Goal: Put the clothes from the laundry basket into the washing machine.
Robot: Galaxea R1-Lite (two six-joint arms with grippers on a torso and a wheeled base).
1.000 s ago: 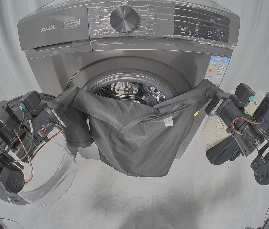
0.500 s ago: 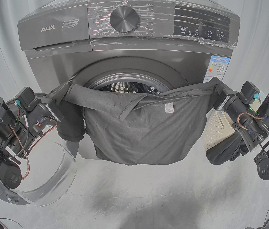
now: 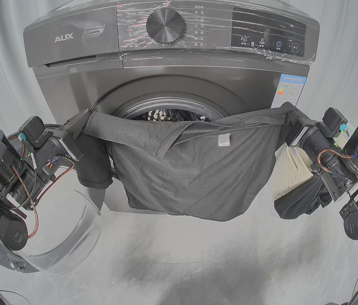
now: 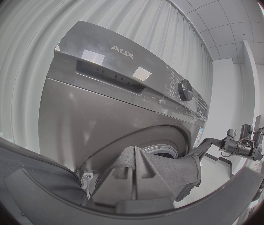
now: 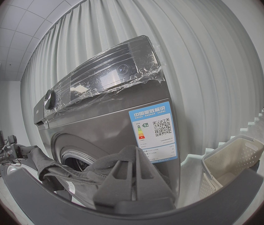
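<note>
Left gripper (image 3: pixel 85 118): jaws closed on one upper edge of the dark grey T-shirt (image 3: pixel 187 174), at the left side of the drum opening (image 3: pixel 166 114). Right gripper (image 3: pixel 292 112): jaws closed on the opposite edge, just below the sticker. In both wrist views the cloth is bunched between and over the jaw tips.

The T-shirt is stretched between the two grippers. It hangs as a sheet outside the grey front-loading washing machine (image 3: pixel 81 81) and covers the lower part of the round opening. An arc of steel drum shows above the cloth's top edge. One sleeve droops beside the left gripper. A small white square tag (image 3: pixel 223 140) sits near the top edge; its print is too small to make out.

Markings on the machine:
- a raised logo on the drawer panel (image 3: pixel 71 34)
- a round metal dial (image 3: pixel 165 25) with rows of small characters and icons beside it, under crinkled clear plastic film (image 3: pixel 272 54)
- a blue-edged energy sticker (image 3: pixel 291 90) with coloured bars and a QR code, at the upper right of the front

The glass-bowled door (image 3: pixel 73 238) stands open at left, partly behind the left arm. The cream perforated plastic laundry basket (image 3: pixel 287 172) stands right of the machine, largely hidden by the right arm. A dark bundle of cloth (image 3: pixel 297 202) lies against its lower front; I cannot tell what garment it is.
</note>
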